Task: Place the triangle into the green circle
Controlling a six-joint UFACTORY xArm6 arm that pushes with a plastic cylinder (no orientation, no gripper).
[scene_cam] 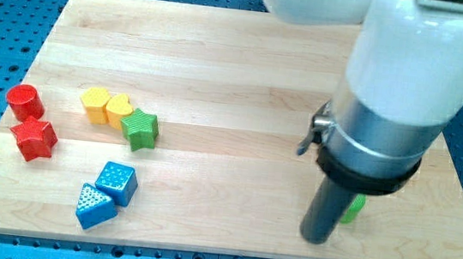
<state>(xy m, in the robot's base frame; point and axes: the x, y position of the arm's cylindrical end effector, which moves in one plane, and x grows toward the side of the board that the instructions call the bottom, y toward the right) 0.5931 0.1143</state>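
The blue triangle (93, 206) lies near the board's bottom edge at the view's left, touching a blue cube (116, 181). A green block (352, 208), mostly hidden behind my rod, lies at the view's right; its shape cannot be made out. My tip (316, 238) rests on the board just left of and below that green block, far to the right of the triangle.
A green star (140, 128) touches one of two yellow blocks (106, 106) at the view's left. A red cylinder (24, 102) and a red star-like block (34, 139) lie near the left edge. The arm's large white body (410, 71) covers the upper right of the wooden board (238, 70).
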